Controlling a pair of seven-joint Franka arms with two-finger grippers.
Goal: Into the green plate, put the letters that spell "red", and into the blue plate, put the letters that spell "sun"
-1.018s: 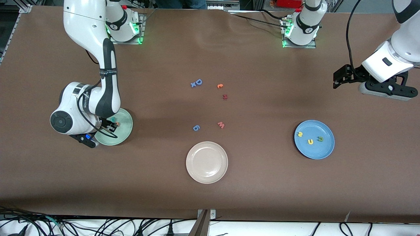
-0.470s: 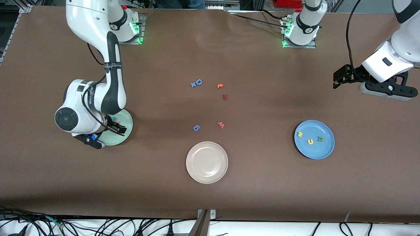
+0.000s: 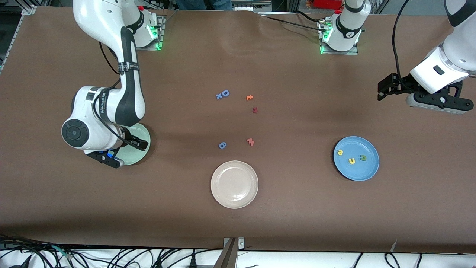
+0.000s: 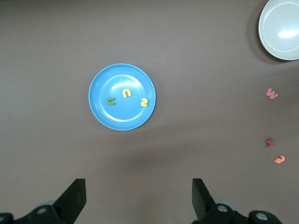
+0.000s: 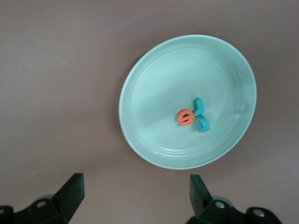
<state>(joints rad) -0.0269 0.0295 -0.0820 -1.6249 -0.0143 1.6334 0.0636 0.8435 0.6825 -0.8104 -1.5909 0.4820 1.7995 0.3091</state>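
Showing the right gripper (image 5: 135,186) poised above the green plate (image 5: 140,93), at the right arm's end of the table (image 3: 297,208), with both fingers spread wide and nothing between them. Resting in that plate, near its middle: the orange "e" (image 5: 185,117), touching the upper teal letter (image 5: 199,106) and the lower teal letter (image 5: 203,124), all three bunched together; cannot tell which teal piece is the "d" and which the "r".

Showing also the left gripper (image 4: 139,189), raised over bare table at the left arm's end and waiting, fingers likewise released and empty. Lying in the blue plate (image 4: 107,116), toward that same end: the yellow "s" (image 4: 144,102), the yellow "u" (image 4: 126,93) and the green "n" (image 4: 110,101), close together but apart from one another.

Placed between the two coloured plates and nearer to the front camera than either: the cream-white plate (image 3: 234,201). Scattered on the table farther from the camera than that plate: the pink "w" (image 3: 250,142) beside a blue rounded piece (image 3: 222,145); farther again, the dark red letter (image 3: 254,109), the other orange letter (image 3: 249,97), and the blue "D" (image 3: 225,93) touching a small blue cross (image 3: 219,96).
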